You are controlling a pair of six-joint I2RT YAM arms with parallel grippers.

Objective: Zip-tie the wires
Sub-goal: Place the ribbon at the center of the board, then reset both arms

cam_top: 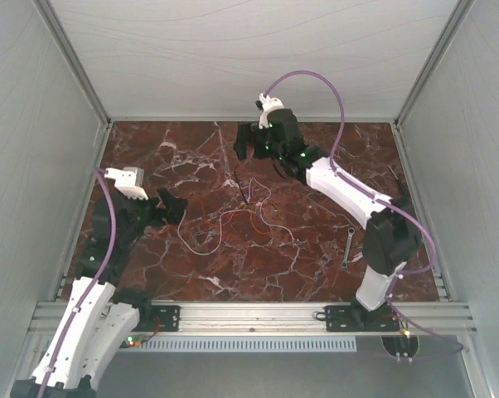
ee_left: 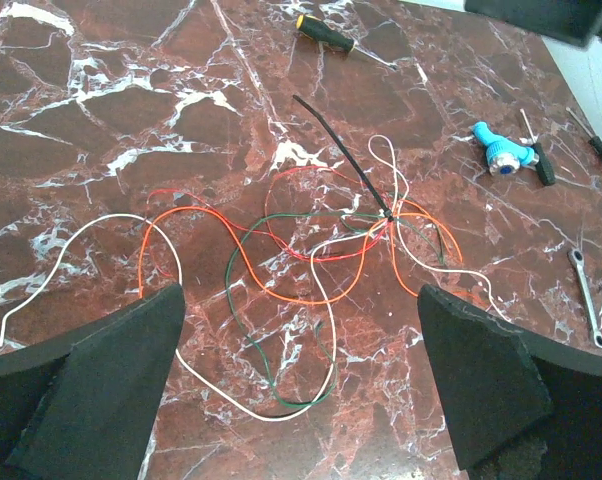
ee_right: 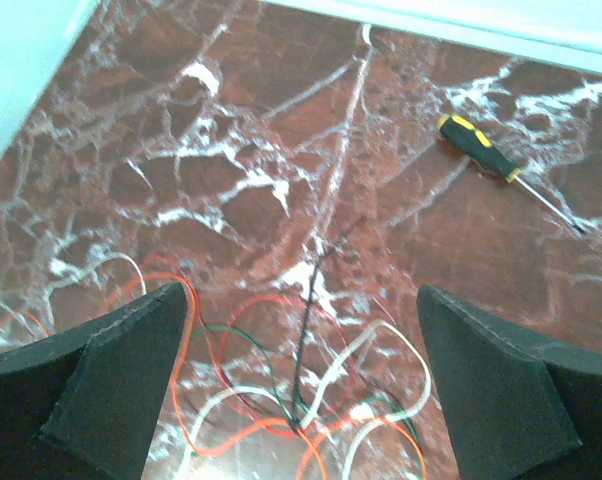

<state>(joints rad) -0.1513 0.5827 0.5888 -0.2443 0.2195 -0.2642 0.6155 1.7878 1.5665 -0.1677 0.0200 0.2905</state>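
Left wrist view: a slim black plastic zip tie (ee_left: 343, 155) loops the thin orange, white and green wires (ee_left: 321, 255); left gripper (ee_left: 299, 300) and right gripper (ee_right: 301, 292) gape empty, so a slack tie could slip.

Left claw (cam_top: 173, 204) agape; right claw (cam_top: 251, 152) agape, reaching farther; both apparently hovering.
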